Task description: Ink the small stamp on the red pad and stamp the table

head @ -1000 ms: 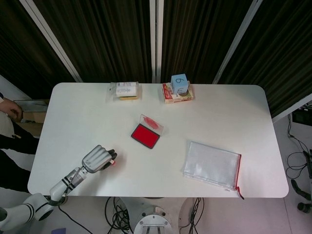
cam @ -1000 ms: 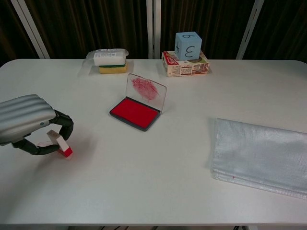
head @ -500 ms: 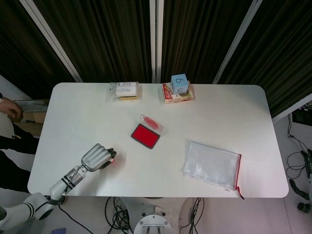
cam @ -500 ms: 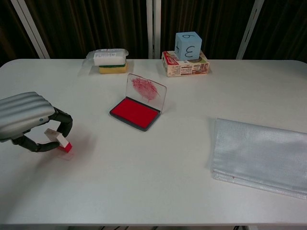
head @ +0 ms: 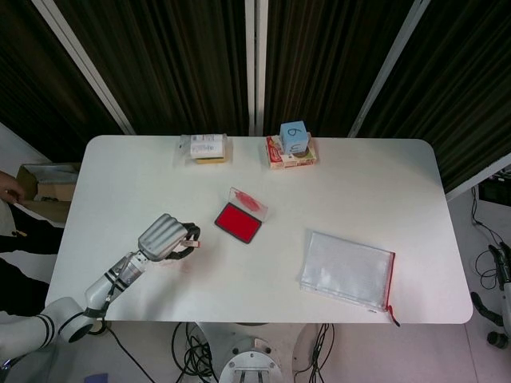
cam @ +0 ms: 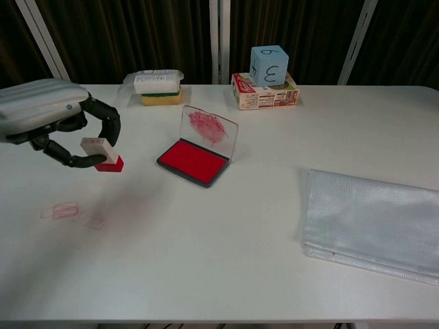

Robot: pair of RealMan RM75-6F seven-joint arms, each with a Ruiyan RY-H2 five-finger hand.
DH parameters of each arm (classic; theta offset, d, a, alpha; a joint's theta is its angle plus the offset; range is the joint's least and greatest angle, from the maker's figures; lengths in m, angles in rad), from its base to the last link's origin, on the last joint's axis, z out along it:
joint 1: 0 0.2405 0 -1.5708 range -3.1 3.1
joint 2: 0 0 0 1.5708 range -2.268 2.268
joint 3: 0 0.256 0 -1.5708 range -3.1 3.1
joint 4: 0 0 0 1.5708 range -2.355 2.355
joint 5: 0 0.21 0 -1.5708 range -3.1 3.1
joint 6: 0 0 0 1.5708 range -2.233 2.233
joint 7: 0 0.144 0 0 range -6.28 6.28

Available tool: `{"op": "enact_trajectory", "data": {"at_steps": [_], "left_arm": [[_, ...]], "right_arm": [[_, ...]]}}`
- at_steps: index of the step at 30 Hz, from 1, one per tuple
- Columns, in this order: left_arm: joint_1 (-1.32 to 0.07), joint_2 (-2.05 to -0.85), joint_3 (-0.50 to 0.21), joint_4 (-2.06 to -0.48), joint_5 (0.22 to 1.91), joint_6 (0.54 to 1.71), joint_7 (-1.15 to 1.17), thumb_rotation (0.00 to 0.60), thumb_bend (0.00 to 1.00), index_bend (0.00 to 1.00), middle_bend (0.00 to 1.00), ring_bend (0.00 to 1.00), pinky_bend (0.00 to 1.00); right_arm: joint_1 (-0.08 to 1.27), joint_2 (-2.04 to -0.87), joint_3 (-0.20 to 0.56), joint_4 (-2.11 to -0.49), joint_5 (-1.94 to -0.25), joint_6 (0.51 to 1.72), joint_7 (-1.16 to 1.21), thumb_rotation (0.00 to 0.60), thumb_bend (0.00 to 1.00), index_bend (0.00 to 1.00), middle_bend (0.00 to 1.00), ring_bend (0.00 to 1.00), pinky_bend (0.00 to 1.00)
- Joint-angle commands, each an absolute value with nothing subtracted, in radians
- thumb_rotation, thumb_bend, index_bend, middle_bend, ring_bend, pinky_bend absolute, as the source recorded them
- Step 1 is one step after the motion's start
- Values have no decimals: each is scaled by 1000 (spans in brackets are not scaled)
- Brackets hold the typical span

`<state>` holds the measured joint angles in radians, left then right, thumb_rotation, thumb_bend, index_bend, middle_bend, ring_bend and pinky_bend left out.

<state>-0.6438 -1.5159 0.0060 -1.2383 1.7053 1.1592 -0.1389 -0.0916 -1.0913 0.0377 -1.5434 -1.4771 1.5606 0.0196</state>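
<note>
My left hand (cam: 51, 120) (head: 165, 238) hangs above the table's left part and pinches the small stamp (cam: 101, 154) (head: 192, 240), a pale block with a red base, lifted off the surface. Faint red stamp marks (cam: 70, 214) lie on the table below and in front of the hand. The red ink pad (cam: 193, 162) (head: 238, 221) sits open at the table's middle, to the right of the stamp, its clear lid (cam: 208, 130) upright and smeared with red. My right hand shows partly at the head view's right edge.
A wrapped sponge (cam: 157, 86) and a blue cube (cam: 268, 65) on a red-and-white box (cam: 265, 92) stand along the far edge. A clear zip pouch (cam: 374, 223) (head: 346, 271) lies at the right front. A person's hand (head: 9, 185) shows off the table's left.
My left hand has lifted the stamp off the table and carried it back and right toward the ink pad. Red marks now show where the stamp stood.
</note>
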Motion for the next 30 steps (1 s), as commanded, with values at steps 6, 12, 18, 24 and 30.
{"op": "enact_trajectory", "data": {"at_steps": [6, 12, 18, 24, 30], "left_arm": [[-816, -1573, -114, -1280, 1608, 966, -218, 600, 454, 588, 612, 1000, 1000], [-891, -1682, -128, -1151, 1602, 917, -275, 600, 474, 591, 618, 1000, 1000], [-943, -1781, -134, -1007, 1593, 893, -275, 600, 475, 592, 618, 1000, 1000], [-991, -1869, -133, -860, 1567, 833, -275, 600, 476, 596, 624, 1000, 1000], [-1014, -1919, -111, -766, 1564, 808, -277, 600, 478, 599, 626, 1000, 1000]], "right_arm": [[-108, -1081, 35, -1557, -1477, 1587, 18, 600, 187, 0, 0, 0, 0], [-120, -1075, 36, -1549, -1465, 1594, 32, 600, 188, 0, 0, 0, 0], [-126, -1074, 38, -1539, -1459, 1597, 48, 600, 188, 0, 0, 0, 0], [-133, -1079, 38, -1528, -1452, 1599, 61, 600, 189, 0, 0, 0, 0], [-146, -1081, 40, -1515, -1441, 1609, 79, 600, 191, 0, 0, 0, 0]]}}
